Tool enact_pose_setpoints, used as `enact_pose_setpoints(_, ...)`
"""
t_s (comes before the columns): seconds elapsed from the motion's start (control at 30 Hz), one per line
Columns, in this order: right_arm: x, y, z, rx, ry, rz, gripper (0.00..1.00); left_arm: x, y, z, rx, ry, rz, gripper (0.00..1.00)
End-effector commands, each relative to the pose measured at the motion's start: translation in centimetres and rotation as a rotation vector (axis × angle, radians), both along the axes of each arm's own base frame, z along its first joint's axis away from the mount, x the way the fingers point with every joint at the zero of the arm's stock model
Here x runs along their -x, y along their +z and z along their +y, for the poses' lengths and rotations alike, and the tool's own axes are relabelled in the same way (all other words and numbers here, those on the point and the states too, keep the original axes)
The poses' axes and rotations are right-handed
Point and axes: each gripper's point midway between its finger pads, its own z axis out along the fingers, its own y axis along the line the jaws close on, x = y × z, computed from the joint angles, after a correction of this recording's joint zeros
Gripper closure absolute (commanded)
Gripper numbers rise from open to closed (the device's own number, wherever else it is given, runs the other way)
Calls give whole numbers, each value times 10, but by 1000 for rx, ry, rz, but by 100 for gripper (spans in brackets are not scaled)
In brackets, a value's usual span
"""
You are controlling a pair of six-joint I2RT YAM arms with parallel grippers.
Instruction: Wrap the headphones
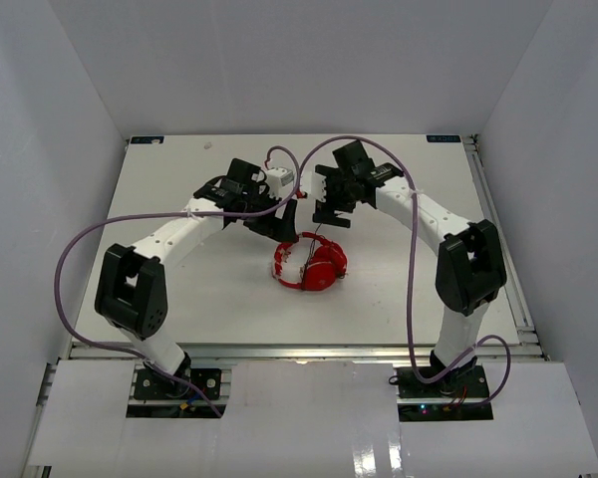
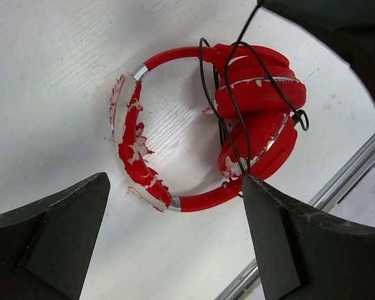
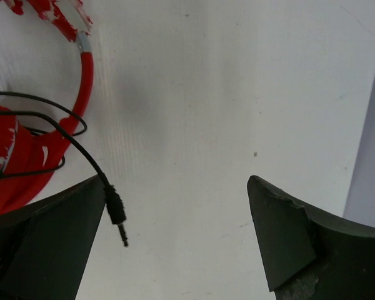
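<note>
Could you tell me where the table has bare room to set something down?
Bare: the table beyond the arms, and the near stretch before the headphones. Crowded: mid-table, where left pincer and right pincer hang by them.

White booth closed in around a pale work surface (image 1: 179, 299).
Boxed on three sides by plain white walls (image 1: 299, 60) at left, back and right, under even light with only soft shadows. Matte white underfoot, faintly ribbed up close in the wrist views, flecked with a few small dark specks. Edged by an aluminium rail (image 1: 309, 351) along the near side and a side rail (image 1: 511, 279) down the right. Fronted by glossy white panels (image 1: 309, 418) catching a faint reflection.
</note>
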Motion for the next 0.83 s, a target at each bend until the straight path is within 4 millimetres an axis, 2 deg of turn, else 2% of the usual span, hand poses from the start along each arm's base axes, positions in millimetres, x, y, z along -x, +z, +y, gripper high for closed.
enact_pose_setpoints(0.0,33,-25,2,19,53,190,2,11,26,5,34,-16,-50,2)
enact_pose_setpoints(0.1,35,-30,-12,41,49,201,2,11,38,13,25,14,-94,2)
enact_pose_setpoints(0.2,29,-32,-27,49,-7,219,2,10,43,23,6,54,-120,2)
enact_pose_setpoints(0.27,25,-26,-36,13,-54,247,4,12,56,29,15,87,-156,2)
enact_pose_setpoints(0.37,30,5,-37,-161,-152,315,8,16,71,34,45,141,-196,2)
enact_pose_setpoints(0.4,42,18,-34,-245,-185,373,9,19,81,37,71,160,-229,2)
enact_pose_setpoints(0.43,54,30,-32,-324,-215,431,10,23,91,39,99,179,-263,2)
enact_pose_setpoints(0.5,56,46,-30,-433,-297,419,10,31,126,42,201,225,-357,2)
enact_pose_setpoints(0.53,69,48,-41,-478,-424,427,10,37,121,48,215,257,-362,2)
enact_pose_setpoints(0.57,57,60,-44,-550,-493,344,10,44,140,51,278,282,-409,2)
enact_pose_setpoints(0.6,51,69,-59,-600,-593,248,10,51,147,55,322,310,-432,2)
enact_pose_setpoints(0.63,53,75,-84,-638,-722,147,10,57,145,60,348,340,-436,2)
enact_pose_setpoints(0.67,49,95,-98,-699,-791,46,10,63,153,63,383,358,-451,2)
enact_pose_setpoints(0.7,48,107,-111,-741,-850,-23,10,68,155,66,404,376,-451,2)
enact_pose_setpoints(0.8,56,105,-142,-769,-987,-111,10,77,141,75,407,435,-404,2)
